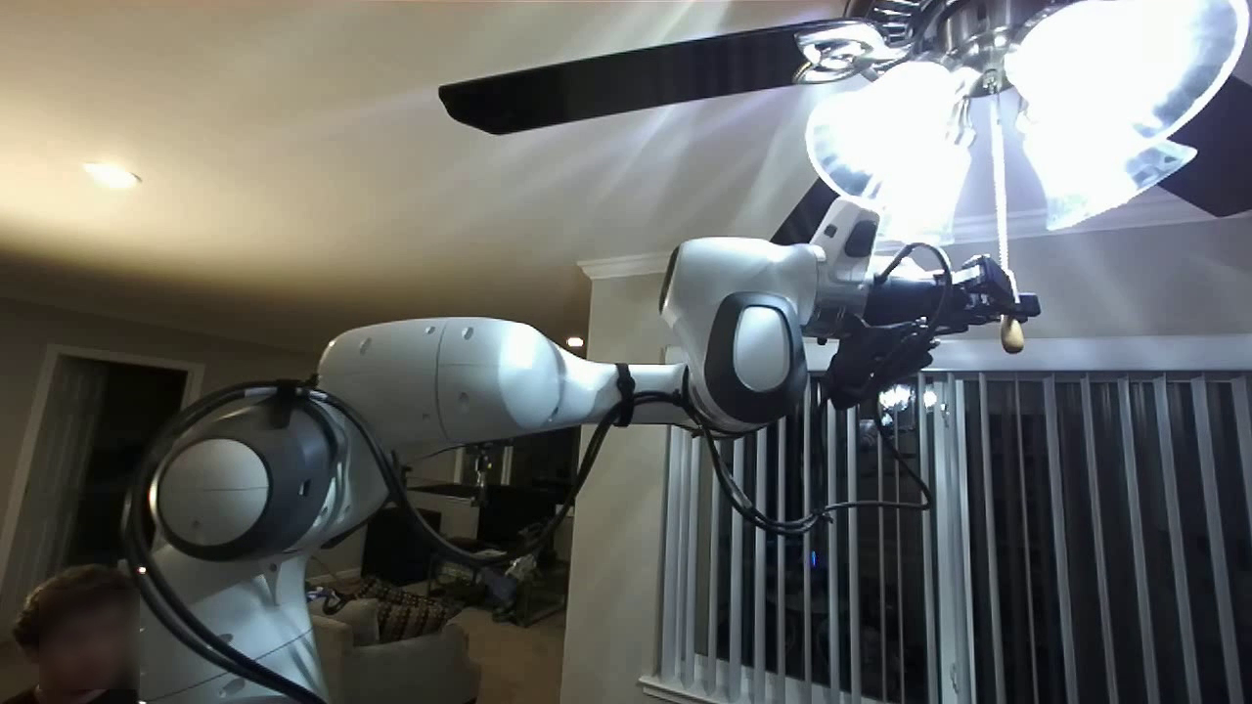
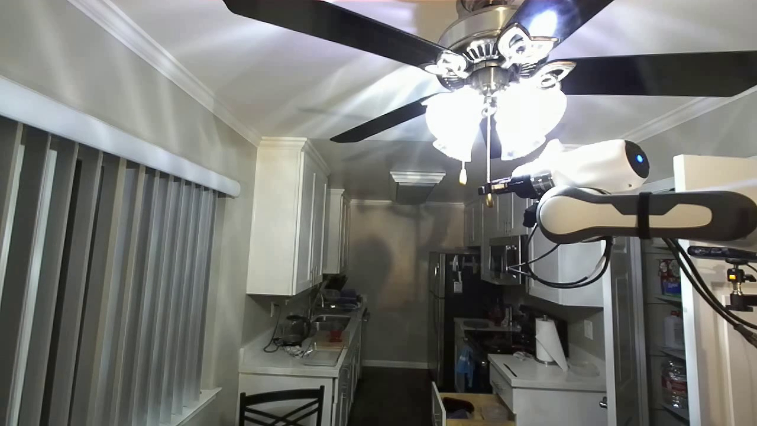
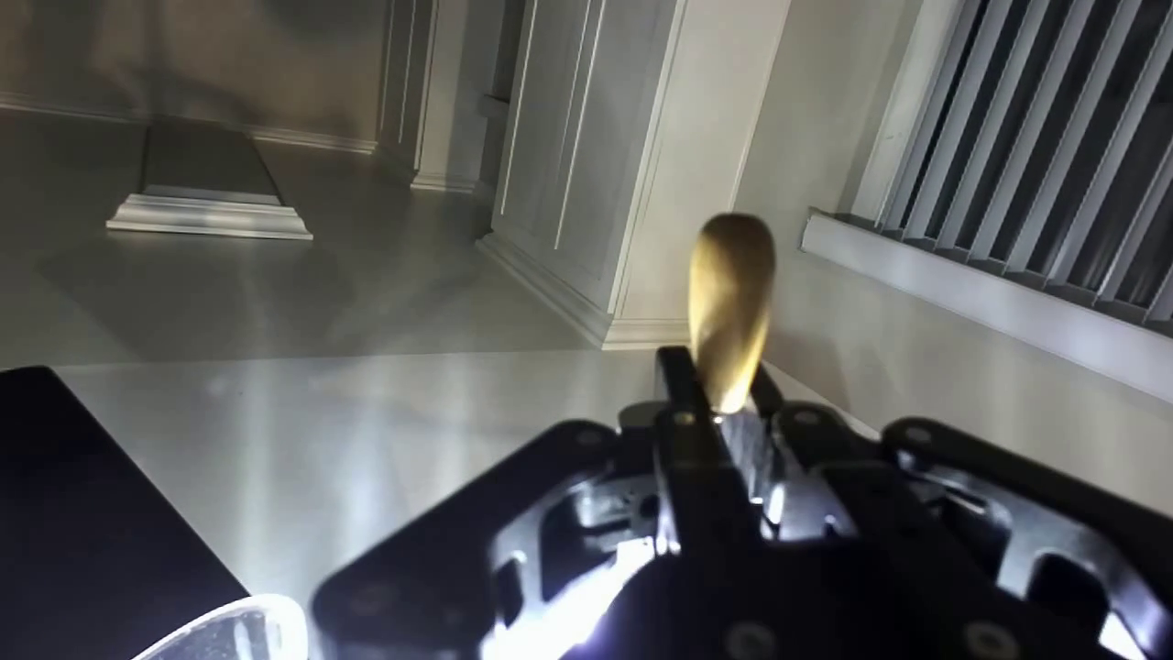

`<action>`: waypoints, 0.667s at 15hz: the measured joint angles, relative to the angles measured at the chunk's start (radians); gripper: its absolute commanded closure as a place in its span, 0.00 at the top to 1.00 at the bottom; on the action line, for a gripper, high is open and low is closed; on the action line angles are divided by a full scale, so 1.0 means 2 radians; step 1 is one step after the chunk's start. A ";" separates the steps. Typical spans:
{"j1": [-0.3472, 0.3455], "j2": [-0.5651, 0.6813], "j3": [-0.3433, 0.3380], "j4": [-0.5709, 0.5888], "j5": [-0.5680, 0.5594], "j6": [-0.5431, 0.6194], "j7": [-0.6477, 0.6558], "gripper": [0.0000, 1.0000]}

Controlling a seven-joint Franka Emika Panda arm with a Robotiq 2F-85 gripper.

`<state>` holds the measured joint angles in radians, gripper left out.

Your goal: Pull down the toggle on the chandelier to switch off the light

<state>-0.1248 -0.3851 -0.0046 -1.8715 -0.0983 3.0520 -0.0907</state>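
A wooden pull knob (image 1: 1013,334) hangs on a light chain (image 1: 998,186) below the lit ceiling-fan light. It also shows in an exterior view (image 2: 489,200) and, large and blurred, in the wrist view (image 3: 731,302). My gripper (image 1: 1015,293) is level with the chain just above the knob. In the wrist view its two black fingers (image 3: 729,385) stand on either side of the knob's narrow top, with a narrow gap between them. I see no clear contact with the chain. The glass shades (image 2: 495,121) glow brightly.
Dark fan blades (image 1: 626,78) spread around and above the arm; one blade (image 3: 92,513) and a glass rim (image 3: 238,632) are close by in the wrist view. A second pull (image 2: 463,176) hangs beside this one. Window blinds (image 1: 959,528) and kitchen cabinets (image 2: 290,216) stand farther off.
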 measured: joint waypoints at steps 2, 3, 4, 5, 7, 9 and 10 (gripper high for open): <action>-0.001 0.000 0.001 0.000 0.000 0.000 0.000 0.04; -0.001 0.000 0.001 0.000 0.000 0.000 0.000 0.04; -0.001 0.000 0.002 0.000 0.000 0.000 0.000 0.04; -0.001 0.000 0.002 0.000 0.000 0.000 0.000 0.04; 0.001 0.001 0.001 -0.002 0.000 -0.001 0.000 0.04; 0.008 0.002 -0.003 -0.010 0.000 0.002 0.000 0.04; 0.012 0.002 -0.007 -0.016 0.000 0.015 0.000 0.04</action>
<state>-0.1002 -0.3820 -0.0182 -1.9032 -0.0976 3.0817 -0.0904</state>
